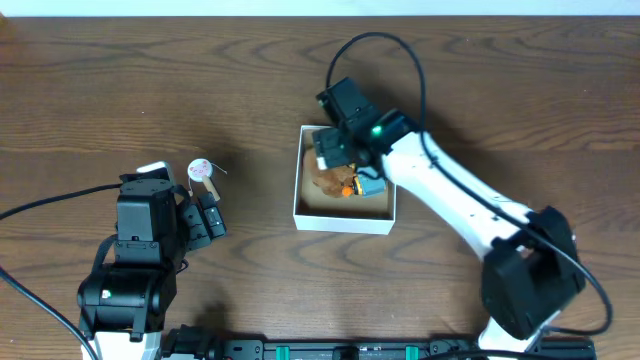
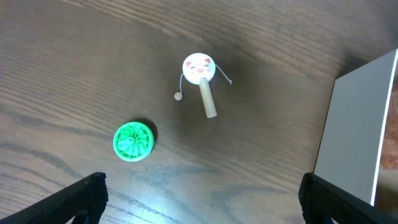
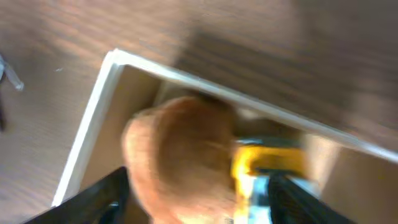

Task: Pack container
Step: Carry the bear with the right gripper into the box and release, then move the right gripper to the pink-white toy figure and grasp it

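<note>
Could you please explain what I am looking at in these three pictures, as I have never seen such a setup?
These are two robot arms at a wooden table, each ending in a two-finger gripper. One picture looks down from above; the other two come from cameras on the wrists. On the table lie a pig-faced drum toy and a round green toy; the left gripper hangs open above them, holding nothing. The right gripper is over the container, its jaws apart; its blurred picture shows a brown toy and something yellow inside.
</note>
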